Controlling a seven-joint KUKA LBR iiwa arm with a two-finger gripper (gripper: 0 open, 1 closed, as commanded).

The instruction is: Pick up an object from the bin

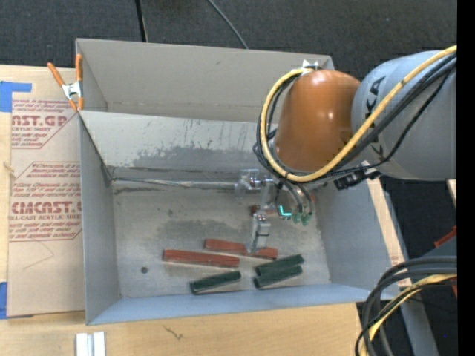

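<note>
My gripper (260, 242) hangs low over the right part of the bin floor, under the orange wrist cover. Its tip sits just above a short reddish-brown bar (239, 248) that lies flat on the floor. A longer reddish-brown bar (200, 257) lies to the left of it. Three dark green bars lie nearer the front wall: two (279, 270) just below the gripper, the other (215, 281) to their left. I see nothing between the fingers.
The bars lie close together in the front right part of the bin floor. The orange cover and yellow cables hang over the bin's right side, close to the right wall.
</note>
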